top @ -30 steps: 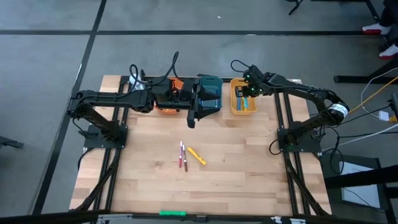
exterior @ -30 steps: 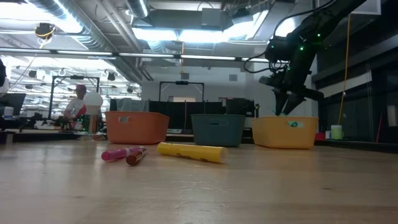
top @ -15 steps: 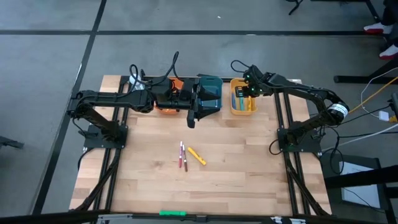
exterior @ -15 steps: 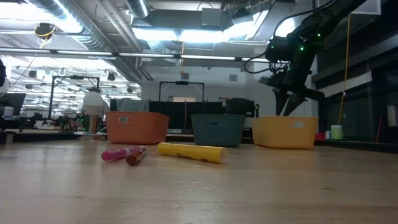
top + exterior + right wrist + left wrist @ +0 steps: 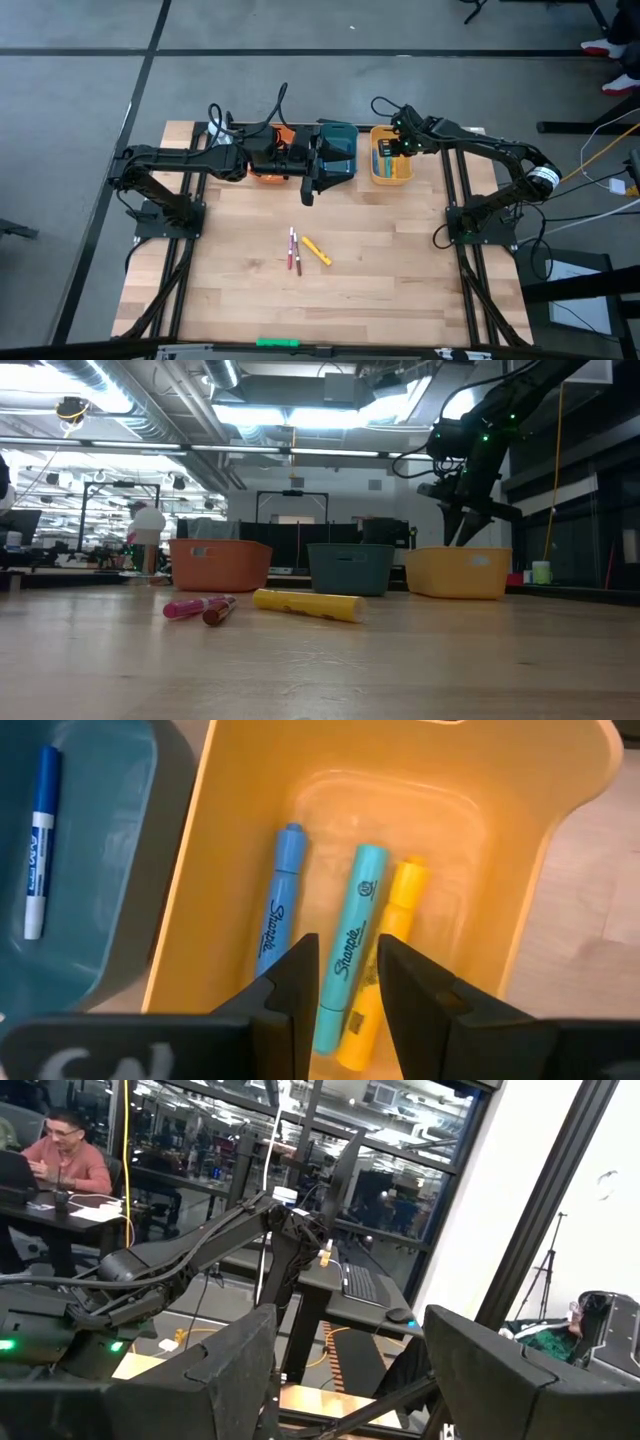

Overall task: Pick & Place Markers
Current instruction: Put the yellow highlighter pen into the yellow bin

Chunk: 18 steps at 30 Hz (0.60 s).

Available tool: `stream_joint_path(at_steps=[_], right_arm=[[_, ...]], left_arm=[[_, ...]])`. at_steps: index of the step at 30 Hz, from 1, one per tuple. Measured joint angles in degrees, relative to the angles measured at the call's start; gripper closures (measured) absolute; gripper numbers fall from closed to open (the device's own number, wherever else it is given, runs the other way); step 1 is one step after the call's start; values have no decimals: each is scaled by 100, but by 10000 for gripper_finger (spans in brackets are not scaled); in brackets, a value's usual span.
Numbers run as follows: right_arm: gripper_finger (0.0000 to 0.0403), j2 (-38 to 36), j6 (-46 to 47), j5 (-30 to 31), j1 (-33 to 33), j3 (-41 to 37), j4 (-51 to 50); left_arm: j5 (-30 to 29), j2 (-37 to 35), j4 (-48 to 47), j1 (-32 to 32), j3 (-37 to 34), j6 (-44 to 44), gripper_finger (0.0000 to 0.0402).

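Three markers lie on the table's middle: a pink one (image 5: pixel 291 245), a red one (image 5: pixel 297 262) and a yellow one (image 5: pixel 317 250); the low view shows them as pink (image 5: pixel 188 607), red (image 5: pixel 218 612) and yellow (image 5: pixel 305 604). My right gripper (image 5: pixel 347 948) hangs open above the yellow bin (image 5: pixel 215 840), pointing down. Nothing is between its fingers. In that bin lie a blue marker (image 5: pixel 280 900), a teal marker (image 5: pixel 352 925) and a yellow marker (image 5: pixel 398 915). My left gripper (image 5: pixel 350 1320) is held open and level, raised beside the teal bin (image 5: pixel 338 140).
Three bins stand in a row at the far edge: orange (image 5: pixel 220 565), teal (image 5: pixel 350 568), yellow (image 5: pixel 460 575). A blue-and-white marker (image 5: pixel 40 840) lies in the teal bin. A bright green stick (image 5: pixel 278 342) lies at the near edge. People sit in the room beyond the table.
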Motion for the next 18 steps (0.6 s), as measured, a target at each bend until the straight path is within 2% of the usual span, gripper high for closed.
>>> stream_joint_path(at_steps=[6,13,18], right_arm=[[313,0,1,0,0,0,0],[391,0,-30,0,0,2,0],[397,0,-63,0,0,2,-21]], left_arm=[[-3,0,0,0,0,4,151],[-4,0,1,0,0,0,151],[-7,0,0,0,0,1,151]])
